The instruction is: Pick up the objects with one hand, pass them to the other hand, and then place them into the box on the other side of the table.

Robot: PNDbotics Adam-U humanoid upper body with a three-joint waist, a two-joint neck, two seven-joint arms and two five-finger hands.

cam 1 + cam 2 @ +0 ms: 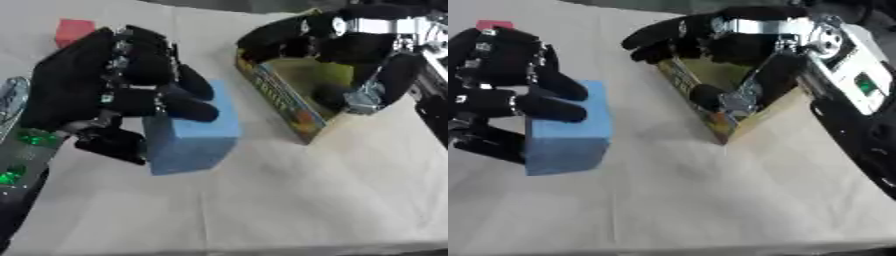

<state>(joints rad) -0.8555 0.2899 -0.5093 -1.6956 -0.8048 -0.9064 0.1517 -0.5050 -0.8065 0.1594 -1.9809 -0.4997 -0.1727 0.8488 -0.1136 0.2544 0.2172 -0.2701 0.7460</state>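
On white cloth table [262,200], left robot hand [105,85] pinching blue block [197,140], right robot hand [737,40] spread.

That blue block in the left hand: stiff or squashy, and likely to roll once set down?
The blue block probably behaves stiffly: its edges look straight under the left hand fingers. Flat faces suggest it sits rather than rolls. It is likely light, perhaps foam, held by fingers and thumb alone.

Block [197,135] left of box [293,102]; cube [73,31] far left.
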